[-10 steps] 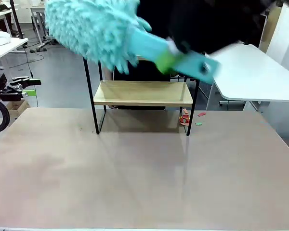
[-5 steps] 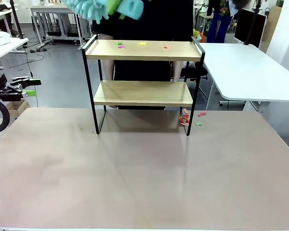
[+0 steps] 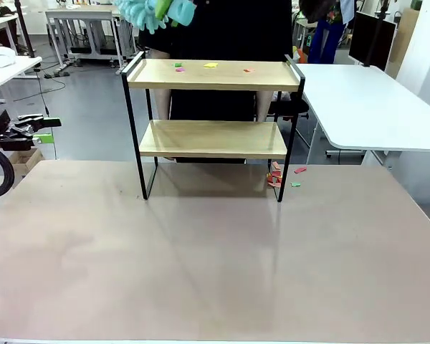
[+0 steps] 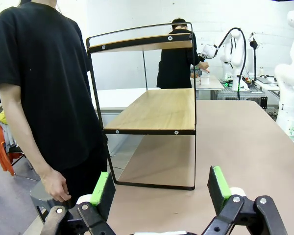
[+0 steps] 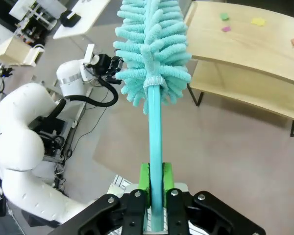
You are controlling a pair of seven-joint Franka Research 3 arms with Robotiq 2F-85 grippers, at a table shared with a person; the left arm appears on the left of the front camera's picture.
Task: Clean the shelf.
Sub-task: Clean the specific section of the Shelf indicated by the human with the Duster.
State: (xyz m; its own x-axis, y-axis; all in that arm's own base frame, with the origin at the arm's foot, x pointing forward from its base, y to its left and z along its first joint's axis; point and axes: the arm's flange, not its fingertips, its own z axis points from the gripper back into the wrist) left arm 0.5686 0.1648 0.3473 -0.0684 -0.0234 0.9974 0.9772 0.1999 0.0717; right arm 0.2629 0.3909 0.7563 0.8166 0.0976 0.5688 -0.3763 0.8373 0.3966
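Gripping a teal microfibre duster by its handle with the right tool, green pads pressed on both sides of the stick, fluffy head pointing straight ahead of the fingers. Looking down past that head at the shelf, ahead and to the right of the tool. Coloured paper scraps on its top board, more scraps on the table by one foot. Hovering with the left tool wide open, nothing between the pads. Facing the shelf end-on from there, well ahead of the fingers, upright on the table. Ahead and left of that tool, a person in a black shirt, just beside the shelf.
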